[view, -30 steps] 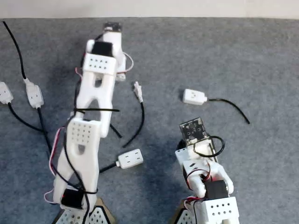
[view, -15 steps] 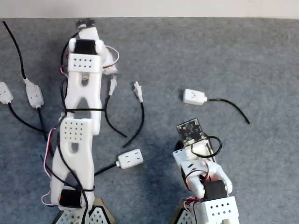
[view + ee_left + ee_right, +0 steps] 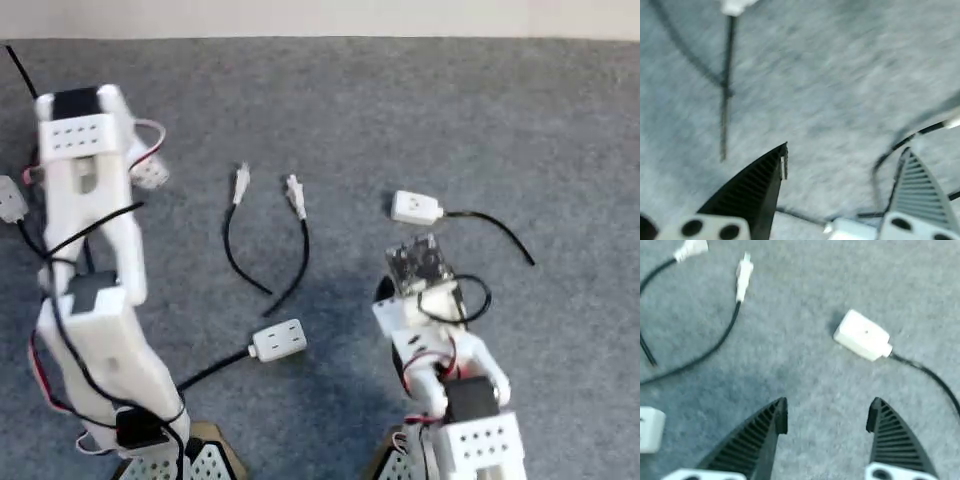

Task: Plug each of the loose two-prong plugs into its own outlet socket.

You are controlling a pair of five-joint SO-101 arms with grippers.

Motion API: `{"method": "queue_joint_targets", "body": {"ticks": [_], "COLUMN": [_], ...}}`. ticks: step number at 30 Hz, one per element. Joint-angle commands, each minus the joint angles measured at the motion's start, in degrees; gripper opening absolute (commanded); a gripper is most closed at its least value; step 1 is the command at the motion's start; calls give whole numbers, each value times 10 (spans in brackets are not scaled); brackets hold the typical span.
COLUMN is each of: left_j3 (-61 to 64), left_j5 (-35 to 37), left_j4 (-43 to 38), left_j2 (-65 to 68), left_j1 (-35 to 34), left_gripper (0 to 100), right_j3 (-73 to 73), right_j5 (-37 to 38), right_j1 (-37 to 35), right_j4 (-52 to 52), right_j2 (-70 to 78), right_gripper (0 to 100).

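High view is showing both loose plugs lying side by side around the middle of the counter: the left-hand plug and the right-hand plug, black cords trailing back toward the near edge. The near socket is sitting closer to the near edge, and the far socket is lying over toward the right edge, just ahead of your right arm. Your right pincer is hanging spread wide and gripping nothing. Your left pincer is gaping empty too, out by the left edge, well apart from both plugs.

Handling-wise, I'm guessing these plugs are weighing next to nothing, hard slick plastic, and the limp cords are going to be tugging them round. I'd be pinching the white body across its sides, behind the prongs, never the cord. You're probably needing the other pincer bracing the socket so it isn't skating away.
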Motion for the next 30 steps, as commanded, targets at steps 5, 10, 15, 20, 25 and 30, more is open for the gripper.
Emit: {"method": "queue_joint_targets", "body": {"ticks": [5,10,15,20,25,30], "left_j3": [321,628,836,915,942,945], "left_j5": [-41,-42,-44,-45,-45,-45], "left_j4": [-139,-333,-506,-580,-632,-632], "left_j2": [-204,-328,-445,-516,-521,-521], "left_j1": [-8,-10,-13,-8,-8,-8], "left_gripper": [348,348,348,348,348,348], "right_j3": [-342,-508,-681,-846,-970,-1050], "right_j5": [-49,-63,-72,-70,-75,-101], "right_j1": [-83,-139,-147,-153,-173,-162], "right_j4": [13,12,24,65,102,61], "right_j2": [427,643,828,987,1120,1217], "right_gripper": [253,253,253,253,252,252]}}
